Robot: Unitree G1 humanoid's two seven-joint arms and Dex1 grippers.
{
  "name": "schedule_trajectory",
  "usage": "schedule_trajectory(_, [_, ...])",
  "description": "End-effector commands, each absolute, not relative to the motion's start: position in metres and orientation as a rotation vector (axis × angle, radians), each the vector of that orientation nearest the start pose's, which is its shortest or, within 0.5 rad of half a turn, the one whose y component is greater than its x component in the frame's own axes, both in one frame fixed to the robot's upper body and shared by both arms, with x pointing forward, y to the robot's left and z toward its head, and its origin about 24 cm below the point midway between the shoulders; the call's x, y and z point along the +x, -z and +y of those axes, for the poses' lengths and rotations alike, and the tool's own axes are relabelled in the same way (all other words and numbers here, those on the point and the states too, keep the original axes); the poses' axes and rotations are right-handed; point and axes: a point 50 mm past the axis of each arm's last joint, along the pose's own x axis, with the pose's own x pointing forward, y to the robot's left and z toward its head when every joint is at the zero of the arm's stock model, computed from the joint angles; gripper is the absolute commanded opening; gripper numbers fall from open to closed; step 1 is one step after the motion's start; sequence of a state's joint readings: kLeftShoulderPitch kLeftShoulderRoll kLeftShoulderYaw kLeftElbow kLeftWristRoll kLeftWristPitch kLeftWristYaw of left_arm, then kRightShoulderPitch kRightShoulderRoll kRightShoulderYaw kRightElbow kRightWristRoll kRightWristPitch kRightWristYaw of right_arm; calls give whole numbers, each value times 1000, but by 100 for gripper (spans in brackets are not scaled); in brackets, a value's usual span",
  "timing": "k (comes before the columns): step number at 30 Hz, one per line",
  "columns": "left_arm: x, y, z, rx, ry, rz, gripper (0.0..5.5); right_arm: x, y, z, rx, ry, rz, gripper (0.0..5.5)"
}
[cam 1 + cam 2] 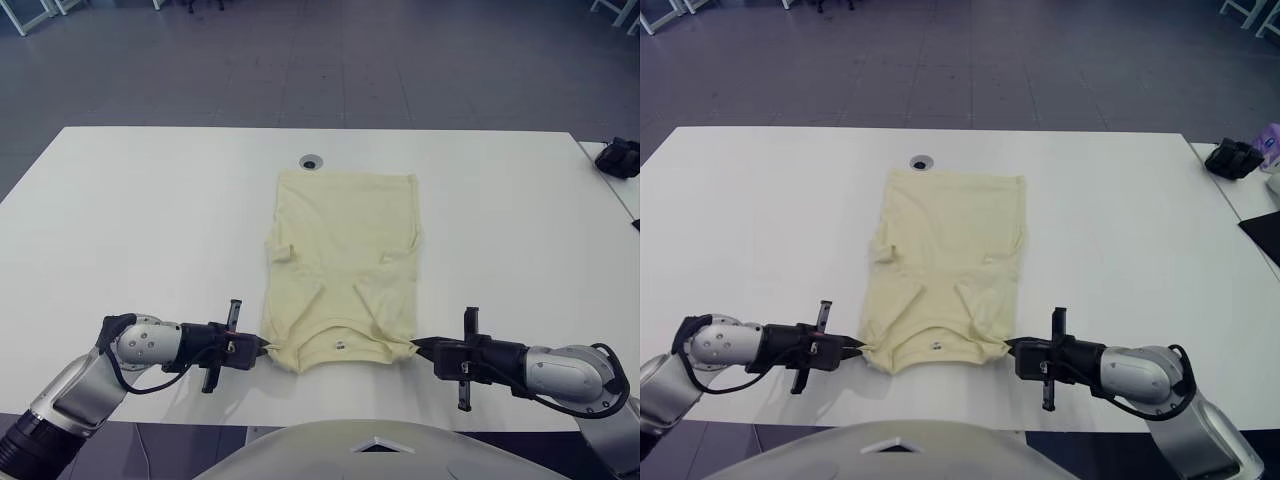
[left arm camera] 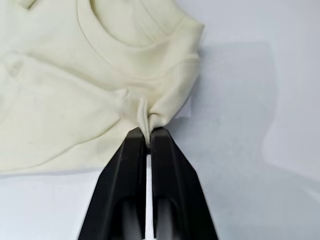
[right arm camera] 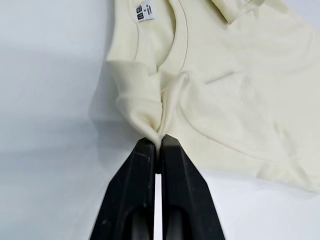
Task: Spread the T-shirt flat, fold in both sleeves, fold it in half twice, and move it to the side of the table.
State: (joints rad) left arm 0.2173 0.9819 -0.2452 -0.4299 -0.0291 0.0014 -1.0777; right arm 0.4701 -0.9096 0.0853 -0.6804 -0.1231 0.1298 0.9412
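Observation:
A pale yellow T-shirt (image 1: 345, 265) lies on the white table (image 1: 130, 220) with both sleeves folded in, forming a long strip. Its collar end is nearest me and its hem is at the far end. My left gripper (image 1: 262, 348) is shut on the near left shoulder corner of the shirt (image 2: 145, 122). On the other side, my right gripper (image 1: 418, 349) is shut on the near right shoulder corner (image 3: 157, 125). A pinch of cloth bunches up between each pair of black fingers.
A small round grommet (image 1: 312, 160) sits in the table just beyond the shirt's hem. A black object (image 1: 618, 158) lies on a neighbouring table at the far right. Wide bare tabletop stretches on both sides of the shirt.

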Motion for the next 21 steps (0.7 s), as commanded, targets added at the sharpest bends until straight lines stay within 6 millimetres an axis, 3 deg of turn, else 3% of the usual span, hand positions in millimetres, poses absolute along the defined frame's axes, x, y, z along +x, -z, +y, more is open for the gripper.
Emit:
schedule_trajectory(1, [156, -84, 192, 719, 1558, 487, 0, 121, -90, -187, -812, -1339, 503, 2])
schedule_trajectory(13, [122, -94, 200, 431, 1789, 765, 0, 94, -101, -197, -494, -1568, 840, 2])
schedule_trajectory(18, [116, -100, 200, 334, 1820, 791, 0, 85, -107, -200, -362, -1613, 884, 2])
schedule_trajectory(21, [123, -106, 203, 304, 1780, 762, 0, 92, -115, -204, -318, -1560, 830, 2])
